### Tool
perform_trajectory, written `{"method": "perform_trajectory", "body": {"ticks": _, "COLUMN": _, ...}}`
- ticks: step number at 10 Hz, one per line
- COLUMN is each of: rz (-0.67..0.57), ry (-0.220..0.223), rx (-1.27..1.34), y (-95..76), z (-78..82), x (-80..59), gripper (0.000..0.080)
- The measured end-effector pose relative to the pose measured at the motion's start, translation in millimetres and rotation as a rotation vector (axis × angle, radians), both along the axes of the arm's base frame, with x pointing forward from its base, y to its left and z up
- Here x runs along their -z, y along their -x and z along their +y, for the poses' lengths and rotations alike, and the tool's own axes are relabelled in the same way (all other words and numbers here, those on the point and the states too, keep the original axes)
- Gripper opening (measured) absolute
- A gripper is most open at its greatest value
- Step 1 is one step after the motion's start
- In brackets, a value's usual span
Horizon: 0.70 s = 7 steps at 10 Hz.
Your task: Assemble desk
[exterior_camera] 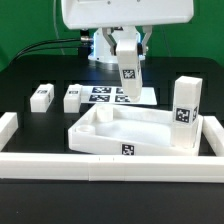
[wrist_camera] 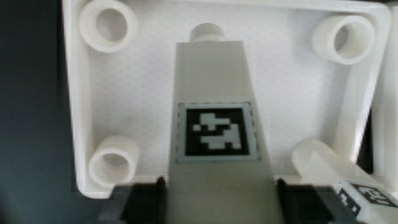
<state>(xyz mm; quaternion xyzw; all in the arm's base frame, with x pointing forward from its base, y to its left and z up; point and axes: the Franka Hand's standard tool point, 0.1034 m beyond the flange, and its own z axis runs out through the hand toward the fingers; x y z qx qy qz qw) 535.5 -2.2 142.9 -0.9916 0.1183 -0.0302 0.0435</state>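
- Wrist view, nearest me: the gripper [wrist_camera: 217,196] is partly closed, its jaws clamped on the sides of a short white plastic block leg [wrist_camera: 215,110] with a black-and-white square tag.
- Just beyond the held leg lies the desk top, a large white rectangular tray-like plastic slab [wrist_camera: 267,30] with a raised rim; three round corner sockets [wrist_camera: 107,22] show empty.
- At the fourth corner stands a second tagged leg [wrist_camera: 356,190], just beside my gripper.
- Exterior view, front to back: a long white border rail [exterior_camera: 100,165], the slab just behind it, the standing leg at the exterior view's right, two loose white legs [exterior_camera: 42,95] lying on the black table [exterior_camera: 30,60], then the marker board [exterior_camera: 105,93].
- My worry: the held leg hangs over the slab's middle, not over a socket, so lowering here would only strike flat floor.
- A tilted leg could jam on a socket lip and shove the slab, which looks unfastened; swinging toward the near corner could clip the standing leg.
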Motion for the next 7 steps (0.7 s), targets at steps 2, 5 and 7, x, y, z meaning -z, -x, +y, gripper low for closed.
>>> {"method": "perform_trajectory", "body": {"ticks": 2, "rz": -0.149, "ry": 0.042, "rx": 0.003, "y": -4.0, "z": -0.7, "x": 2.6, "gripper": 0.0287}}
{"method": "perform_trajectory", "body": {"ticks": 5, "rz": -0.297, "ry": 0.086, "rx": -0.003, "y": -12.3, "z": -6.8, "x": -3.2, "gripper": 0.0288}}
{"method": "perform_trajectory", "body": {"ticks": 7, "rz": -0.292, "ry": 0.100, "rx": -0.051, "y": -30.5, "z": -27.2, "x": -16.4, "gripper": 0.0288}}
